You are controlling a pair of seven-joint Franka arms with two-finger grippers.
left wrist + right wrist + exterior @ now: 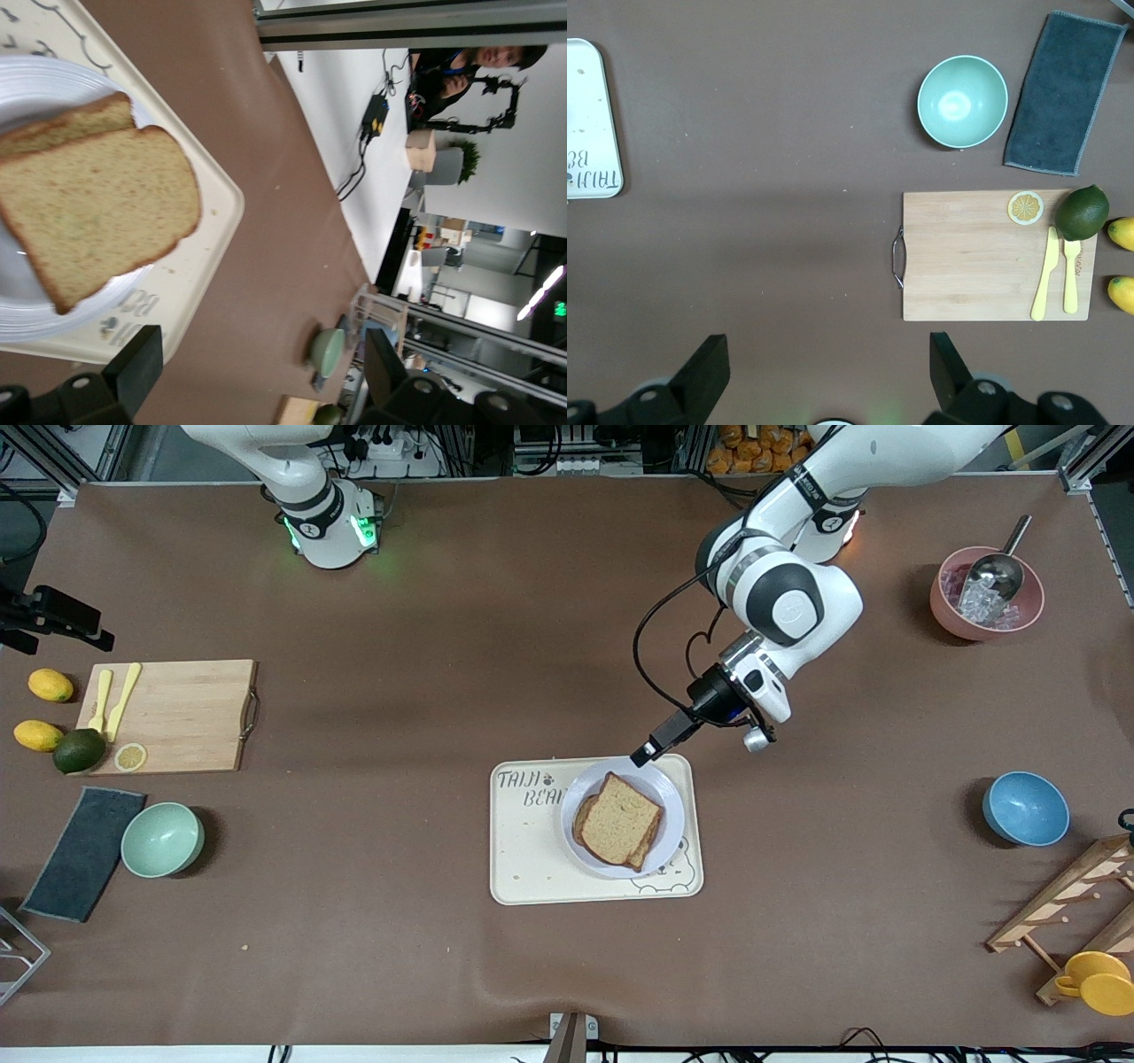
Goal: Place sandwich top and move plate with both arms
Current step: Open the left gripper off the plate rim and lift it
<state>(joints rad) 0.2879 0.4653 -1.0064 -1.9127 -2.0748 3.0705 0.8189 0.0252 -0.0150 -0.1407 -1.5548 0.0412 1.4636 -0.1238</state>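
The left gripper (640, 758) hung with its jaws wide apart and empty, over the rim of the plate (666, 793) at the edge facing the robots' bases. The right gripper (824, 376) waited with jaws equally spread, holding nothing, above bare worktop (399, 691) near the wooden cutting board (983, 257). The sandwich top (622, 819), a squarish slice of brown bread with tan porous crumb and darker crust, lay on another slice on the smooth, round, pale plate. That plate sat on a cream rectangular tray (523, 859) with rounded corners. A matte brown covering spread over the worktop.
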